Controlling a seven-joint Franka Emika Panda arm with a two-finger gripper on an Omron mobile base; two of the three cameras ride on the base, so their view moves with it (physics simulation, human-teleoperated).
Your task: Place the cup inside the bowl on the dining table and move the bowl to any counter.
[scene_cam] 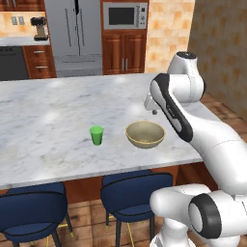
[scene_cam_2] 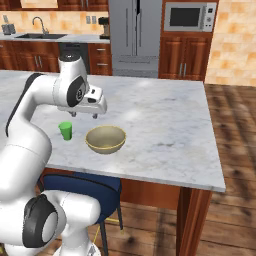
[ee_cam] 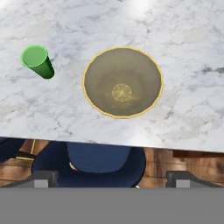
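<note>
The cup [scene_cam: 96, 135] stands upright on the dining table [scene_cam: 43, 120], just beside the bowl [scene_cam: 145, 134] and apart from it. Above them hangs the gripper [scene_cam_2: 84, 115], jaws spread wide, holding nothing. Blue stools [scene_cam: 132, 190] sit below.

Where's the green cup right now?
The green cup stands upright on the dining table, just left of the bowl in the left base view, apart from it.

Looking forward and down from behind the arm, left and right, across the dining table [scene_cam: 43, 144] toward the far counter [scene_cam_2: 50, 38]. Hanging close, peering straight down; sharing the bowl [ee_cam: 123, 82] and cup [ee_cam: 37, 61].
</note>
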